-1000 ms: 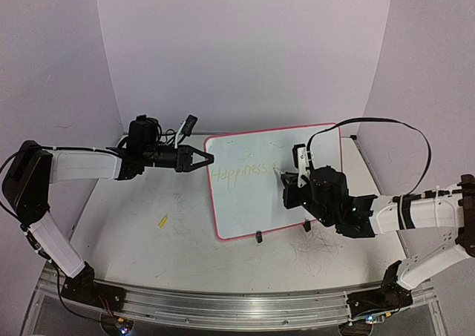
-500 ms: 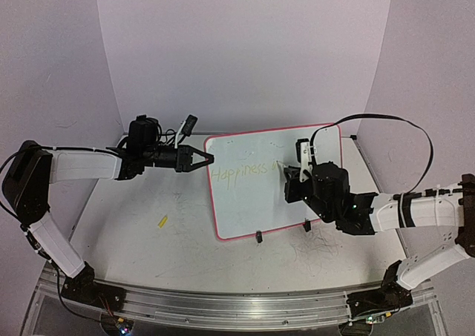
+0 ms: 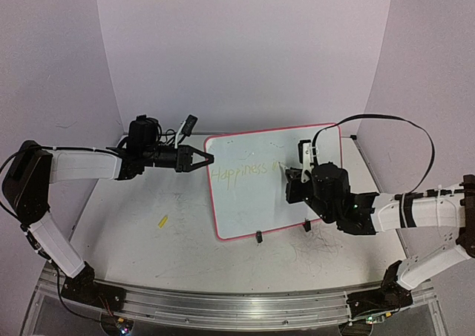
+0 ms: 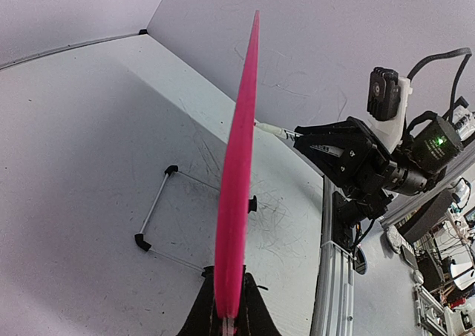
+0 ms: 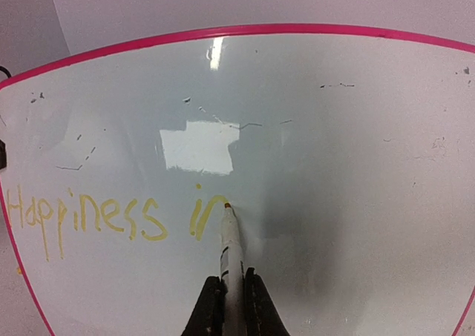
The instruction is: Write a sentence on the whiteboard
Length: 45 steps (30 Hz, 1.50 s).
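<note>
The whiteboard [image 3: 252,195] stands tilted on the table, white with a pink rim, on two black feet. My left gripper [image 3: 208,159] is shut on its left edge, seen edge-on as a pink strip in the left wrist view [image 4: 236,202]. My right gripper [image 3: 297,176] is shut on a white marker [image 5: 231,251]. The marker's tip touches the board at the end of the yellow sentence [image 5: 111,216], which reads "Happiness in". The sentence shows faintly in the top view [image 3: 241,170].
A small yellow cap [image 3: 162,220] lies on the table left of the board. The board's wire stand [image 4: 156,213] and black feet [image 3: 258,236] rest on the scratched tabletop. Walls close in at the back and sides.
My right gripper has moved the marker a little up and right along the board, adding strokes after "Happiness". The left arm has not moved.
</note>
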{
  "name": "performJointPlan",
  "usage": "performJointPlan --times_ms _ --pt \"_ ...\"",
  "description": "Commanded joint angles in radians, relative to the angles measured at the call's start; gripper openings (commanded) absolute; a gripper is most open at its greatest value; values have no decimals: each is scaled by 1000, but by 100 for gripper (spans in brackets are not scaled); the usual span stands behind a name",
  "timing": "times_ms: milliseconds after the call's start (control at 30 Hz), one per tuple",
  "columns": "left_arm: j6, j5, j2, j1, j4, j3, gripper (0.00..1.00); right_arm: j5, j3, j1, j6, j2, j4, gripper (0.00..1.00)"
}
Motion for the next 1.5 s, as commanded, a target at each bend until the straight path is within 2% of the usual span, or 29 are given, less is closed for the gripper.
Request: performJointPlan --times_ms 0,300,600,800,967,1467 --pt "24 -22 -28 -3 -37 21 0 -7 -6 -8 29 -19 -46 0" --pt "26 -22 -28 -2 -37 19 0 -26 -41 -4 66 -22 -52 0" --pt "26 -23 -26 -2 -38 19 0 -3 12 -3 17 -19 -46 0" --pt "27 -26 -26 -2 -38 19 0 -35 3 -4 -6 -146 -41 0" --pt "27 -22 -26 -2 -39 23 0 31 -58 -11 -45 -228 -45 0" --pt "31 -35 -29 -2 -41 19 0 -20 -68 -40 -135 -172 4 0"
